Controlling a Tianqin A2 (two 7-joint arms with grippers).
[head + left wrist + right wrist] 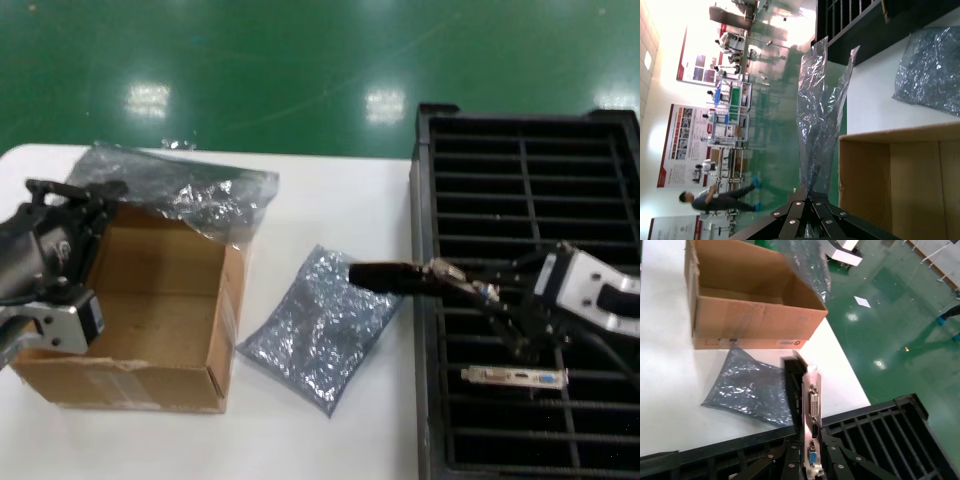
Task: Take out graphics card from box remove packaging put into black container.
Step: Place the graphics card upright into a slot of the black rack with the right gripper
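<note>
The right gripper point(478, 290), clamped on a bare graphics card point(400, 277), hovers at the black container point(428, 200) rim, slotting left; the left gripper point(75, 215) seemingly pinches packaging point(190, 190) at the cardboard box.

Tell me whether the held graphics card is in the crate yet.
Not yet: the right gripper holds the graphics card over the black container's rim, unslotted.
</note>
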